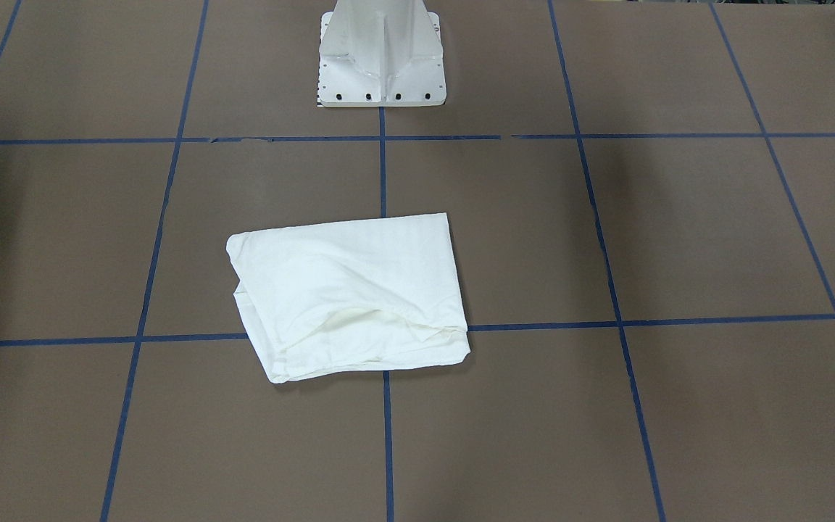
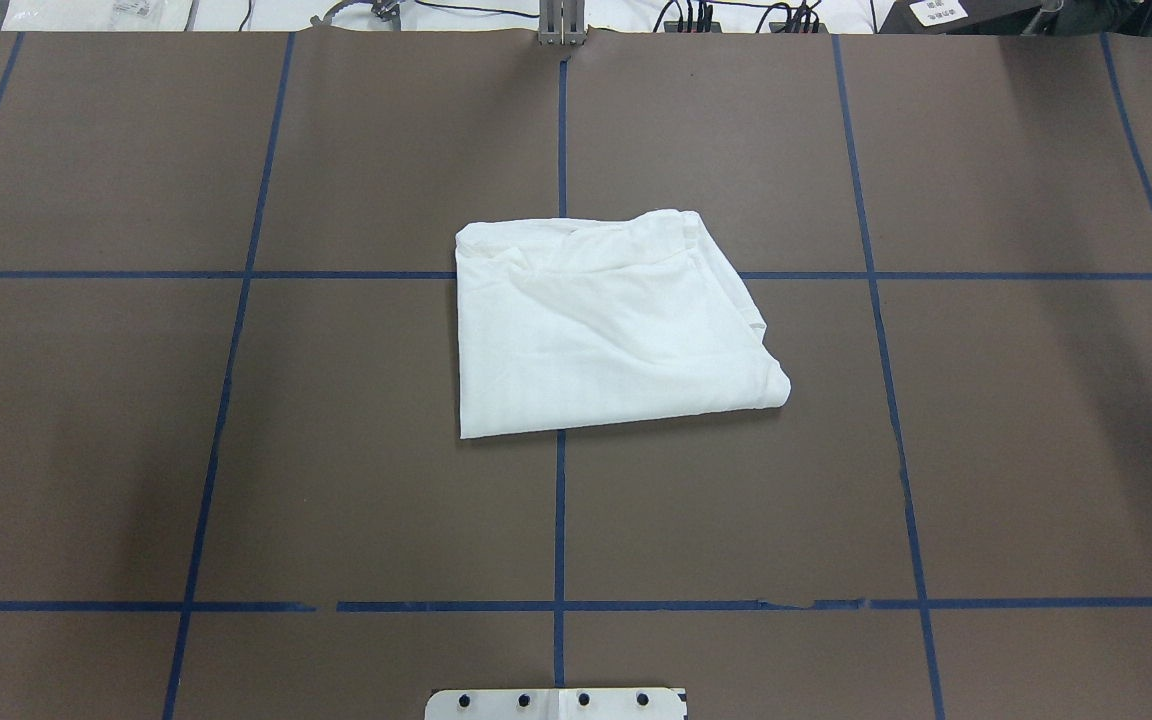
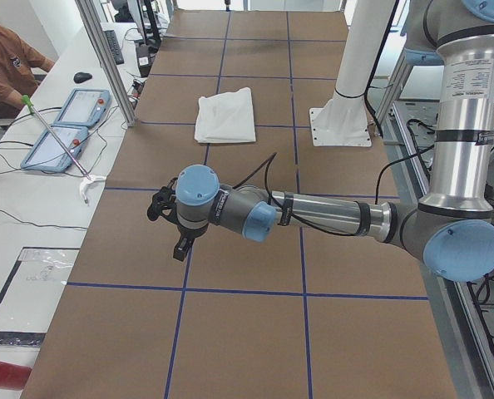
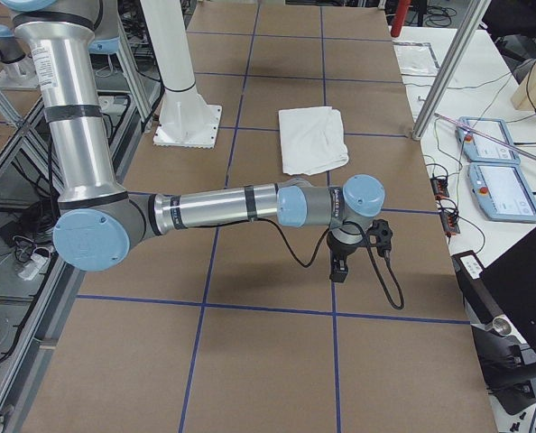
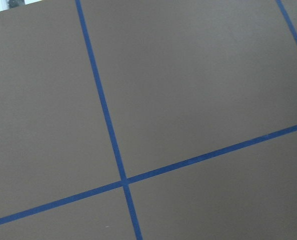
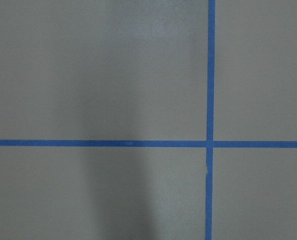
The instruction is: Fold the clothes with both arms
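The white T-shirt (image 2: 606, 325) lies folded into a compact rectangle at the middle of the brown table; it also shows in the front view (image 1: 349, 293), the left side view (image 3: 226, 115) and the right side view (image 4: 313, 138). No text or collar shows. My left gripper (image 3: 170, 224) hangs above the table far from the shirt, toward the table's left end. My right gripper (image 4: 358, 248) hangs above the table toward the right end, also apart from the shirt. Both show only in the side views, so I cannot tell whether they are open or shut. Both wrist views show only table.
The white metal pedestal (image 1: 381, 54) stands at the robot's side. Blue tape lines (image 2: 560, 520) grid the table. Teach pendants (image 3: 72, 125) lie on a side bench beside a seated person (image 3: 6, 62). Aluminium posts (image 4: 439, 68) stand at the table's edge.
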Controlling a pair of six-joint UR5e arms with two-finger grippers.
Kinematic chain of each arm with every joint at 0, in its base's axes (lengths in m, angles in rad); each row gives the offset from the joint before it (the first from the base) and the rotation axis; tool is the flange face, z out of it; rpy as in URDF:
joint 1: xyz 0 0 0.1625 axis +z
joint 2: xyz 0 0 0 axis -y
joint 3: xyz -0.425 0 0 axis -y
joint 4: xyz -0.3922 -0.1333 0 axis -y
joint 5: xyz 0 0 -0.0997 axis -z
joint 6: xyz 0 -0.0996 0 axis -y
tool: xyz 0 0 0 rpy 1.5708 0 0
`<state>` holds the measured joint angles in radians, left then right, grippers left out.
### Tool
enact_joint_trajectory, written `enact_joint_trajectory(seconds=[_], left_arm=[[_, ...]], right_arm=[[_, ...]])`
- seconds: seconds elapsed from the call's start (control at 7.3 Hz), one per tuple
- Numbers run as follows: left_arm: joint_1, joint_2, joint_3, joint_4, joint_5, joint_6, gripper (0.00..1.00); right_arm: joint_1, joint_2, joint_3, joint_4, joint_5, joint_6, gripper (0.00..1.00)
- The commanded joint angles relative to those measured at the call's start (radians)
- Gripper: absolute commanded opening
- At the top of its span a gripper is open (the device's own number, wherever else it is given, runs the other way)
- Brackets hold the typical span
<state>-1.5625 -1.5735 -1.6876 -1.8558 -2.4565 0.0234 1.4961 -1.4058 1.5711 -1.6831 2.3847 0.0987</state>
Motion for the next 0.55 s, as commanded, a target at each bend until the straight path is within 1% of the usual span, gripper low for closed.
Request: enact_joint_trajectory(seconds=[0.0, 0.14, 0.41], left_arm=[[-0.001, 0.074, -0.082, -0.002, 0.031, 0.004, 0.99], [0.002, 0.072, -0.09, -0.009, 0.113, 0.006, 1.0], [0.001, 0.075, -0.136, -0.005, 0.117, -0.003, 1.0]], right_arm=[[0.001, -0.007, -0.006, 0.005, -0.005, -0.002, 1.0], [0.0, -0.001, -0.009, 0.005, -0.004, 0.002, 1.0], [-0.008, 0.025, -0.009, 0.006, -0.007, 0.001, 1.0]])
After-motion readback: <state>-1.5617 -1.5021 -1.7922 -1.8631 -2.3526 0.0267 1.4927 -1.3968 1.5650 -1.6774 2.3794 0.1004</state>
